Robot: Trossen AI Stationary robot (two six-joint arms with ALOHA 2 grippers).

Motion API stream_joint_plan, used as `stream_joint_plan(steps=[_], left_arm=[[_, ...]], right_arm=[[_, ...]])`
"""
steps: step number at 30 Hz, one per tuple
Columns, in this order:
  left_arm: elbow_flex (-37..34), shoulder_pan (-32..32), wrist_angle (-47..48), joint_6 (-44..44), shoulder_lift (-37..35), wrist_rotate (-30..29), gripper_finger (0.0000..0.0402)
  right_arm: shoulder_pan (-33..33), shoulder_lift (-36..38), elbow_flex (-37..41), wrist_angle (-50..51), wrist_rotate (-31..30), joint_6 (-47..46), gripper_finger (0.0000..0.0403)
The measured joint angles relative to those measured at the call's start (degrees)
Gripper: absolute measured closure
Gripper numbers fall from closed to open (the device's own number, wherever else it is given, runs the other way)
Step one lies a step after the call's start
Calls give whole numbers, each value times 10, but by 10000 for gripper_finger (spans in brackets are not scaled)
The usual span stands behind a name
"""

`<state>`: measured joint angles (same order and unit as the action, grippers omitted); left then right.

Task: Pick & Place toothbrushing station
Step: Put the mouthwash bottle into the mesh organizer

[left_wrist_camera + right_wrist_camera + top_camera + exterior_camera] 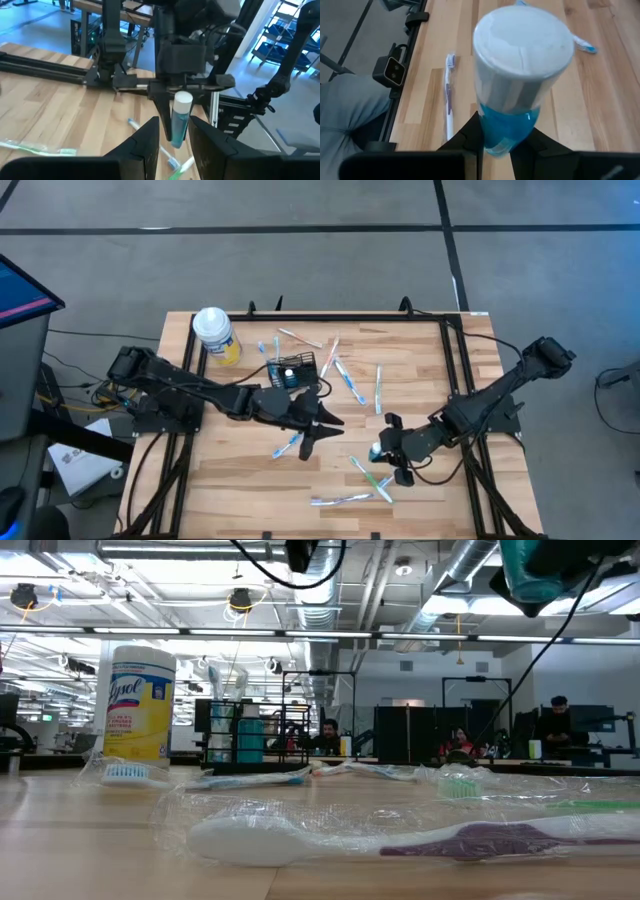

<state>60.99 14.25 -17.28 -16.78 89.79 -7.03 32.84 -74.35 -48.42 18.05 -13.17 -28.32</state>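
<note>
The toothbrushing station, a small black wire-mesh caddy, stands on its base at the table's far middle with something blue and white inside. My right gripper is over the table's near right, shut on a blue bottle with a white cap. That bottle also shows at the top of the low view. My left gripper hovers at the table's middle, just near of the caddy. It is open, it faces the bottle from the left, and nothing is between its fingers. My right gripper pinches the bottle's lower blue body between its two fingers. The fingers slant down from above and run along the bottle, so the cap end points back up toward the wrist. The bottle is roughly upright and lifted clear of the table.
Several toothbrushes lie loose on the wood, some in clear wrappers. A yellow canister with a white lid stands at the far left. Black rails run along the far and right edges. People sit in the room behind.
</note>
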Motion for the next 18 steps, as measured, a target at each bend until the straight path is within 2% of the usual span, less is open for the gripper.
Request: stream_joint_plan(steps=[18], left_arm=[[0,-5,-160,0,101,0,300]], right_arm=[[0,0,0,-1,-1,3,346]])
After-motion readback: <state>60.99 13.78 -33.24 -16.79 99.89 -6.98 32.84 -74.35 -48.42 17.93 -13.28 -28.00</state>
